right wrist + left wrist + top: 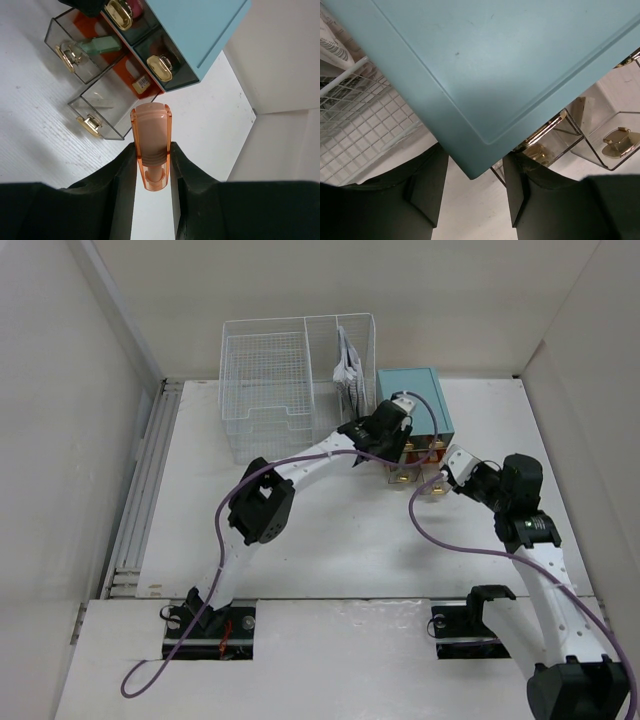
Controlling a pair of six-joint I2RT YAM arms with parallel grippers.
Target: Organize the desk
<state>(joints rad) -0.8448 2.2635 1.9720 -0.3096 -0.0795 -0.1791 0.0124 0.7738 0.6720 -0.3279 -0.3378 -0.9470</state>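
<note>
right gripper (152, 167) clamped on an orange translucent piece (151, 130) over the white desk (330, 550), facing the pulled-out clear drawers (102, 110) of the teal drawer box (413, 400). left gripper (472, 200) fingers apart at the box corner, wire rack (268, 380) just beside.

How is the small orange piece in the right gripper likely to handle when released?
The orange piece looks like rigid translucent plastic, so it probably will not flex in the right gripper. Its glossy, smooth sides suggest it could slip. Being small, it is likely light.
</note>
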